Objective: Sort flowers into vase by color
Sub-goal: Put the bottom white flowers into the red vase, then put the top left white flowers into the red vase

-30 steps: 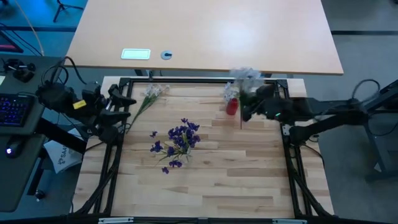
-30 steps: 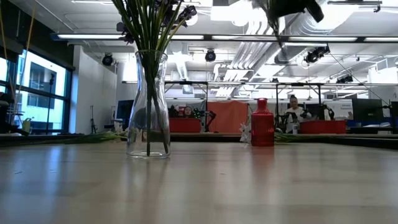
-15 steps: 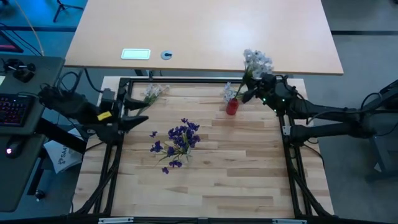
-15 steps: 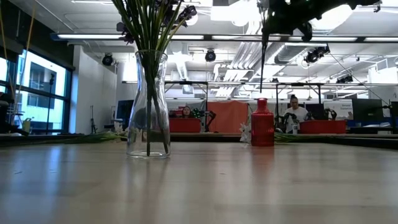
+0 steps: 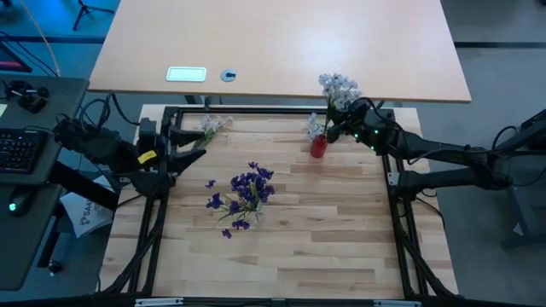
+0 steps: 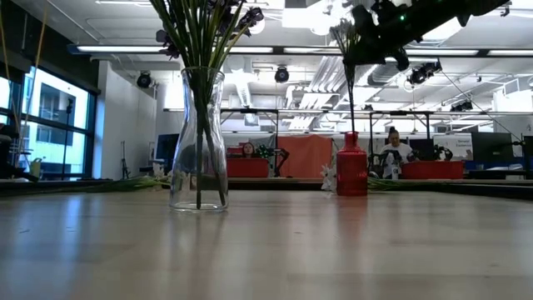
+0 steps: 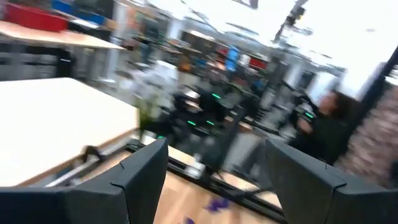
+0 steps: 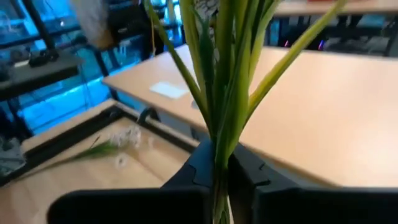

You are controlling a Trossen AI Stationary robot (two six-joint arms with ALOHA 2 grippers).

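Observation:
The red vase (image 5: 317, 147) (image 6: 351, 165) stands near the table's far right. My right gripper (image 5: 346, 128) (image 8: 217, 177) is above it, shut on a white sprig (image 5: 339, 87) held upright. The sprig's stem (image 6: 350, 96) runs down to the vase's mouth. A clear glass vase (image 6: 198, 142) holds the purple flowers (image 5: 243, 192) at the table's middle. Another white sprig (image 5: 207, 128) lies flat at the far left. My left gripper (image 5: 186, 142) (image 7: 214, 186) is open, just near of that sprig, touching nothing. A white cluster (image 5: 315, 125) lies beside the red vase. My right gripper pinches the white sprig's green stem and leaves (image 8: 217, 149) between its two fingers, below the blossoms. It comes level from the table's right, across the stem. The sprig stands upright and clear of the table, its lower end (image 6: 351, 130) at the red vase's mouth.
A black frame (image 5: 256, 111) borders the wooden table. Beyond it stands a pale desk (image 5: 281, 51) with a small card and a disc. Bare wood lies toward the near edge. A keyboard (image 5: 17, 149) sits left of the table. People sit in the room behind (image 6: 391, 150).
My right gripper has swung toward the far edge over the red vase, turning the white sprig upright; its stem now comes down to the vase's mouth. My left gripper has shifted a little to the right, toward the lying white sprig.

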